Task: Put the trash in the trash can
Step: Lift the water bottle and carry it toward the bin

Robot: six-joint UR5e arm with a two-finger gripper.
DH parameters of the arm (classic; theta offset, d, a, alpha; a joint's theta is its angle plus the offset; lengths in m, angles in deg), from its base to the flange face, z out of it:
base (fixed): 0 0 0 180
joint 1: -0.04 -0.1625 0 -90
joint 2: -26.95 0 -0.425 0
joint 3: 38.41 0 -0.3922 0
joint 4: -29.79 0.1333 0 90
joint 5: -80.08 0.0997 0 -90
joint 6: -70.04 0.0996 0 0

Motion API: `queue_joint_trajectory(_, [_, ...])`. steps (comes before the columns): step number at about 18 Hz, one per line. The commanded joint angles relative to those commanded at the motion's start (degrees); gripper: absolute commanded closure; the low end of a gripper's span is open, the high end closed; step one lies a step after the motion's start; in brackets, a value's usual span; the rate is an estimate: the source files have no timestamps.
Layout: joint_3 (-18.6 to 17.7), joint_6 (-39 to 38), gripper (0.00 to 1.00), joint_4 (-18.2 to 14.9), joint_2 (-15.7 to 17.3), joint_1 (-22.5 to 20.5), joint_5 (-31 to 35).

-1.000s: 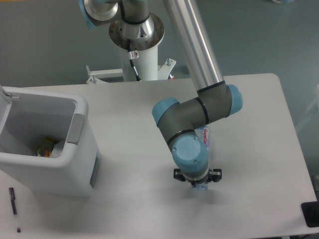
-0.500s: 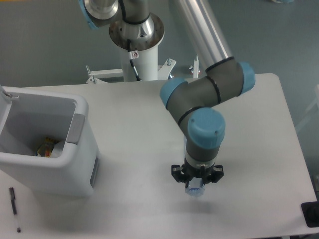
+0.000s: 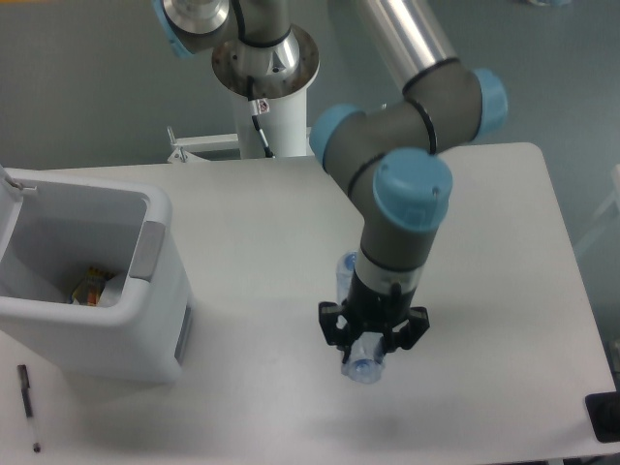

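Lifted, shifted left: bottle (image 3: 360,366) clamped in claw (image 3: 373,341), above table (image 3: 252,291)

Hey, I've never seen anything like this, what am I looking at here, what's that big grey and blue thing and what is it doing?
The grey and blue thing is a robot arm, a jointed machine bolted to a post behind a white table. The picture comes from one fixed camera looking down at the table from above. At the arm's lower end is its gripper, a black two-finger clamp. It is closed on a clear plastic water bottle, which looks lifted off the table, with its clear base toward the camera. On the left stands a large white trash can, open at the top, with some scraps already lying inside. A thin black pen lies on the table near the front left corner. The bottle is not yet over the trash can.
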Motion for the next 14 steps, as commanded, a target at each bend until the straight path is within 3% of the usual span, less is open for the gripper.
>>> queue_joint_trajectory(7, [6.32, -2.38, 0.56, 0.17, 2.56, 1.32, -7.3])
queue_joint_trajectory(11, [9.14, -2.73, 0.56, 5.17, 2.73, 2.2, -12.48])
queue_joint_trajectory(14, [10.02, -3.43, 0.56, 6.76, 2.73, 2.37, -17.22])
